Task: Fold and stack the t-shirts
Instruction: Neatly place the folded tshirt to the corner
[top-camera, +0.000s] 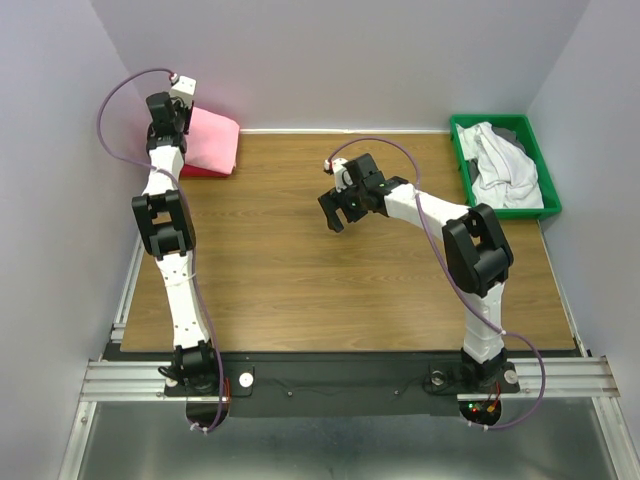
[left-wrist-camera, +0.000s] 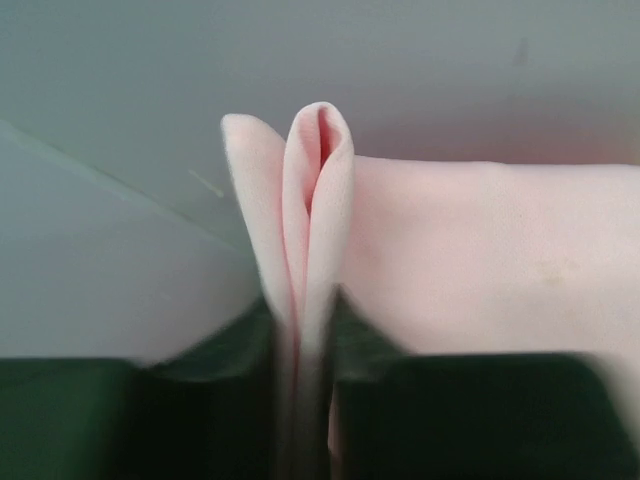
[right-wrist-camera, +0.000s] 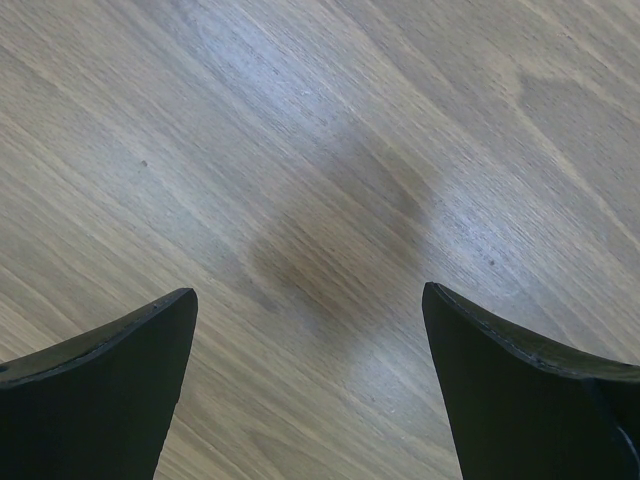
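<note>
A folded pink t-shirt (top-camera: 212, 140) lies at the table's far left corner, on a darker red folded one. My left gripper (top-camera: 176, 112) is at its left edge and is shut on a pinched fold of the pink t-shirt (left-wrist-camera: 310, 215), which stands up between the jaws in the left wrist view. My right gripper (top-camera: 340, 212) is open and empty above the bare wood in the middle of the table; its wrist view shows only wood grain between the fingertips (right-wrist-camera: 130, 340). White and grey t-shirts (top-camera: 503, 165) lie crumpled in the green bin.
The green bin (top-camera: 463, 130) stands at the far right corner. White walls close the table at the back and both sides. The left wrist view shows the wall right behind the pink cloth.
</note>
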